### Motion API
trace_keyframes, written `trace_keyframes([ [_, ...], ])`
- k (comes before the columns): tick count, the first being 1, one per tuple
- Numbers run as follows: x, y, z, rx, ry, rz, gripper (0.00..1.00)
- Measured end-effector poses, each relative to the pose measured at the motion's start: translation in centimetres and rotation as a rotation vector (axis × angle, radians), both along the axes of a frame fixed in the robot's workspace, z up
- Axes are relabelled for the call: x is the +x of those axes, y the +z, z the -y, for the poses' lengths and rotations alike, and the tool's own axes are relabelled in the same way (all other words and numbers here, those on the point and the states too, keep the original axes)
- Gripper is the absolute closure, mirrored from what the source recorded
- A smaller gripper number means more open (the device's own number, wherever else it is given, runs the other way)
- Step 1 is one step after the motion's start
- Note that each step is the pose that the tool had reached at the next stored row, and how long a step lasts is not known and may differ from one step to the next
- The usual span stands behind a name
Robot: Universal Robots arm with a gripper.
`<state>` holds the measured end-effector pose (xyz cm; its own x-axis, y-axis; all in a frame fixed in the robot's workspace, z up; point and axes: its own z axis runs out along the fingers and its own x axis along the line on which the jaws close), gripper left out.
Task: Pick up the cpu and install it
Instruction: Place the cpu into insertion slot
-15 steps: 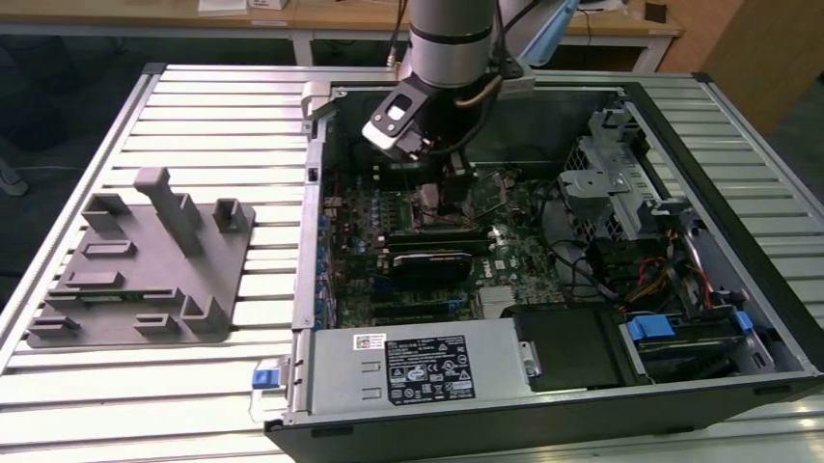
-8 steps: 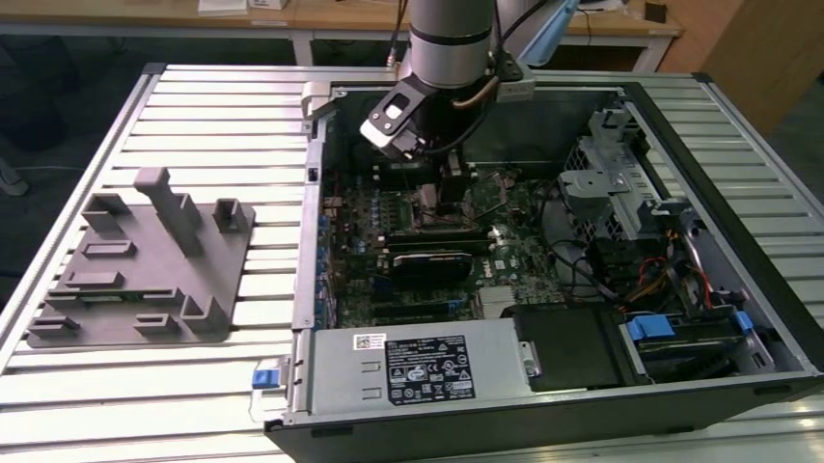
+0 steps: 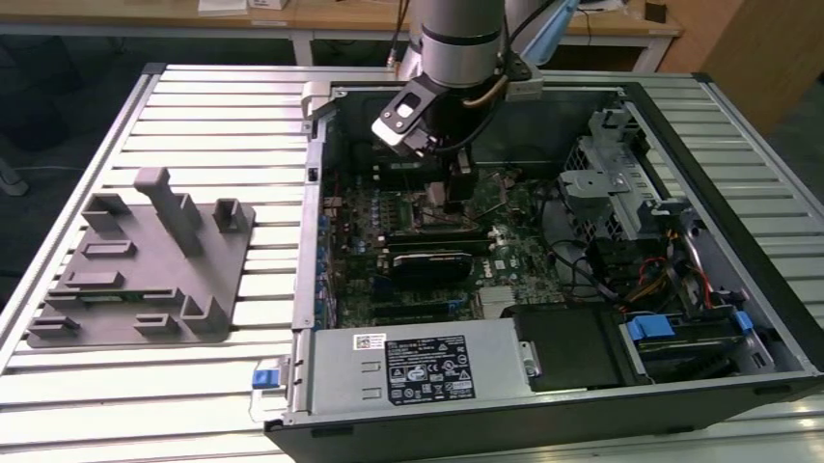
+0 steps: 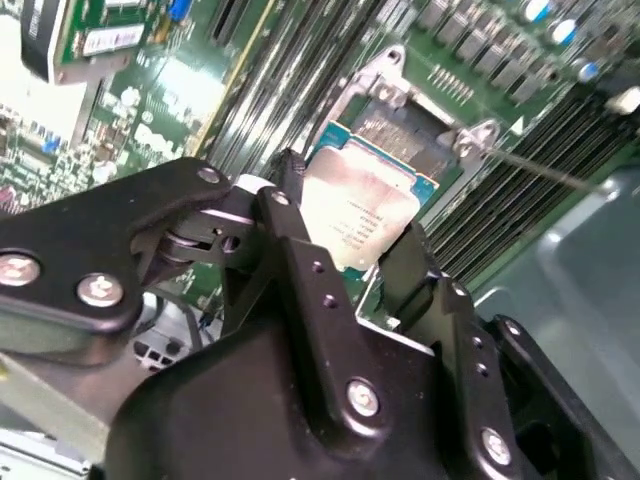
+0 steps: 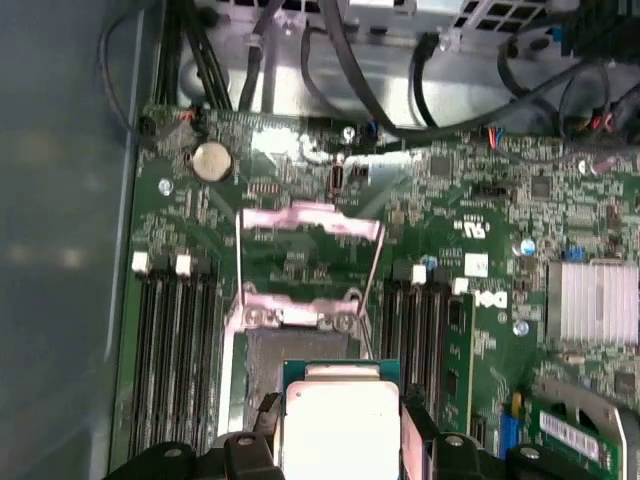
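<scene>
The cpu [image 4: 365, 215], a flat square chip with a shiny silver top and a green rim, sits between the two black fingers [image 4: 290, 205] of my gripper [image 4: 352, 232], which is shut on it. In the first wrist view the cpu [image 5: 340, 420] hangs over the near part of the motherboard socket [image 5: 265, 365], whose metal load plate [image 5: 310, 225] stands open. I cannot tell whether the chip touches the socket. In the exterior view my gripper [image 3: 453, 191] reaches down inside the open computer case [image 3: 682, 145], over the upper middle of the motherboard.
A grey plastic fixture tray [image 3: 142, 260] lies on the slatted table at the exterior view's left. Memory slots [image 5: 170, 370] flank the socket. A finned heatsink [image 5: 595, 305], black cables [image 5: 400, 90], the drive cage [image 3: 618, 174] and the power supply [image 3: 412, 371] crowd the case.
</scene>
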<state>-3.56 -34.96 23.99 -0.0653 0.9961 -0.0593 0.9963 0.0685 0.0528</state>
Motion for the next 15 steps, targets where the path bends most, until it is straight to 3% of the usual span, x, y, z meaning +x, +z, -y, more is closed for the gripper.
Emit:
trace_keyframes([
  [9, 0.2, -0.12, -0.01, -0.0021, 0.0, 0.0005, 0.45],
  [15, 0.2, -0.5, -0.01, -0.0062, 0.0, 0.0111, 0.45],
])
